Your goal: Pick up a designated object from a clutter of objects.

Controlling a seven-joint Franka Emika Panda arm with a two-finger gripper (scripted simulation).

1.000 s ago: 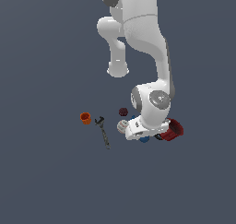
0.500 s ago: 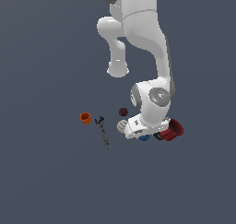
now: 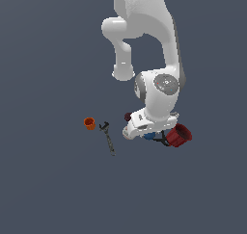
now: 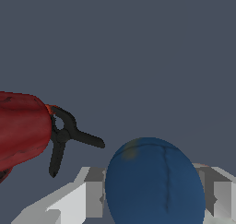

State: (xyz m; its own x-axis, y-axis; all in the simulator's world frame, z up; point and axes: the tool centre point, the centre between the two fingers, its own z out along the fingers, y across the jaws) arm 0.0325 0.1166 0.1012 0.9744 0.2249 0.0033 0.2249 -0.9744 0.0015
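Note:
The blue ball (image 4: pixel 154 181) is smooth and round and sits between my two grey fingers (image 4: pixel 94 197), which touch it on both sides. In the exterior view only a sliver of the blue ball (image 3: pixel 148 136) shows under the white hand. My gripper (image 3: pixel 149 133) is low over the clutter and shut on the ball. The red mug (image 3: pixel 179 135) lies on its side just beside it at the exterior view's right, and it also shows in the wrist view (image 4: pixel 20 131). The white baseball is partly visible at the hand's left edge and the blue cone is hidden.
A small black clamp-like piece (image 4: pixel 64 140) lies against the mug. A maroon lump (image 3: pixel 128 116) peeks out behind the hand. A dark wrench (image 3: pixel 109 138) and an orange cup (image 3: pixel 89 123) lie at the exterior view's left. The arm rises above the clutter.
The hand has stayed over the same spot beside the red mug, shifting only slightly upward. The cup, wrench and mug have not moved.

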